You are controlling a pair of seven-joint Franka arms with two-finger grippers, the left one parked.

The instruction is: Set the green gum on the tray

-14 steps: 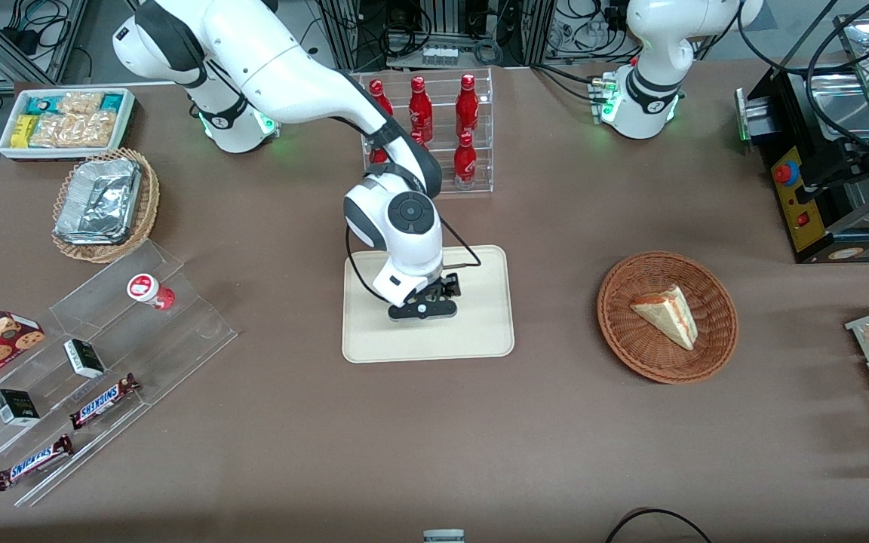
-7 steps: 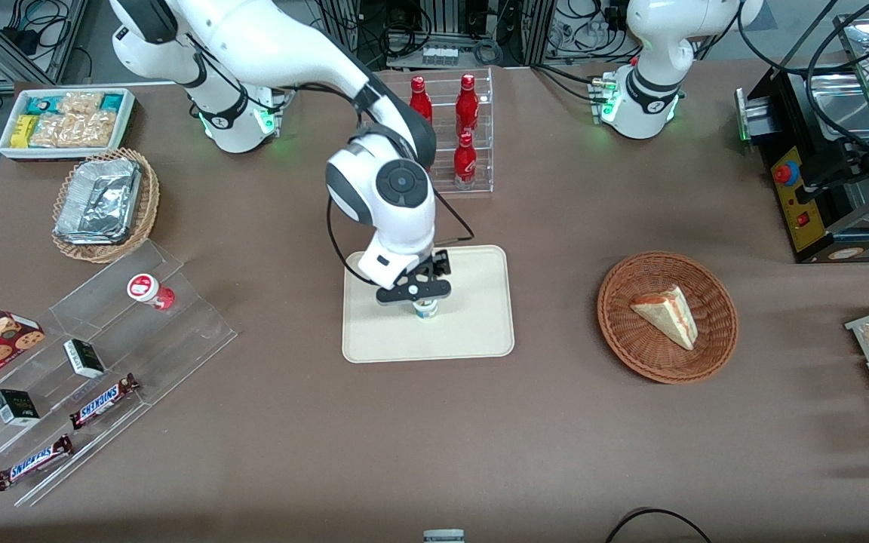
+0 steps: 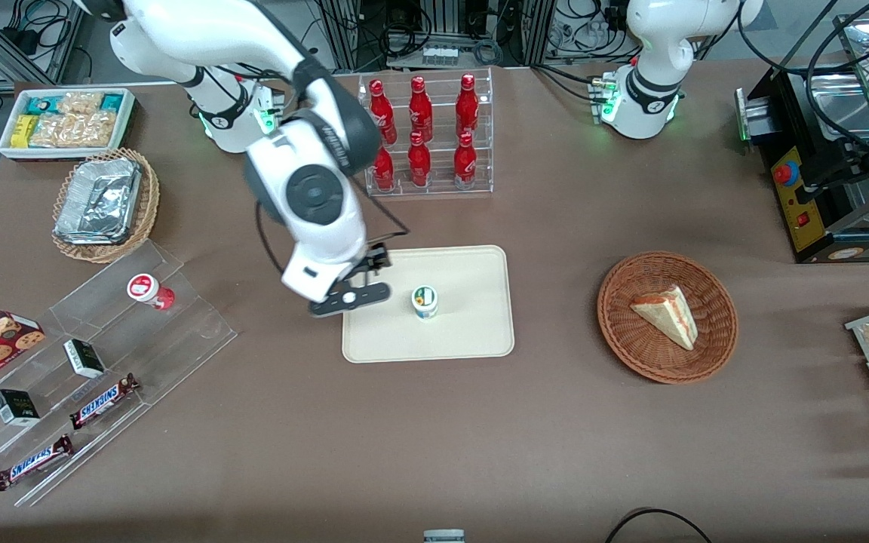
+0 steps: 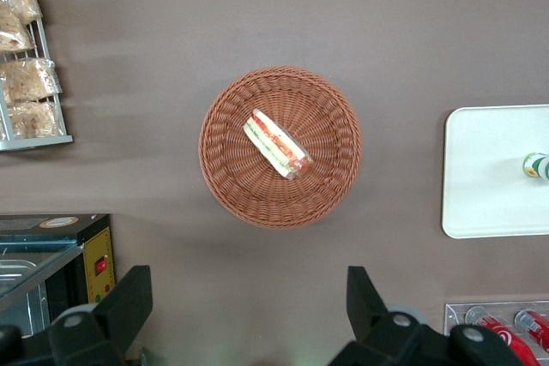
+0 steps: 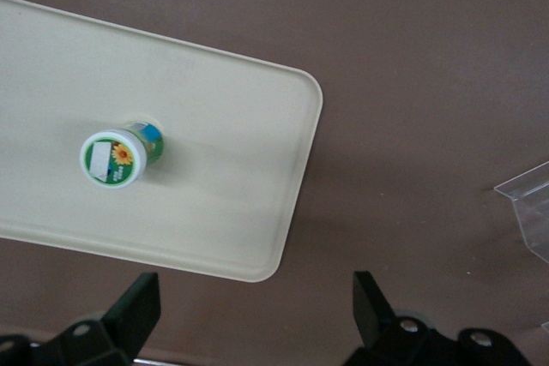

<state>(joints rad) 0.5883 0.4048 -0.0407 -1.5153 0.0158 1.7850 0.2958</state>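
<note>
Green gum stands upright on the tray, near the tray's middle, with nothing touching it. Its white lid with the green rim faces up, and the right wrist view shows a small flower mark on the lid. In the left wrist view the green gum shows at the picture's edge, on the tray.

The gripper hangs above the tray's edge at the working arm's end, well off the bottle and raised above the table. Its fingers are spread wide apart with nothing between them; in the right wrist view the tray's rounded corner and bare brown table lie between the two fingers.

Measured from the tray: the rack of red bottles stands farther from the front camera. A wicker basket with a sandwich wedge lies toward the parked arm's end. The clear stepped stand lies toward the working arm's end, and on it a red bottle with a white-rimmed lid stands upright.
</note>
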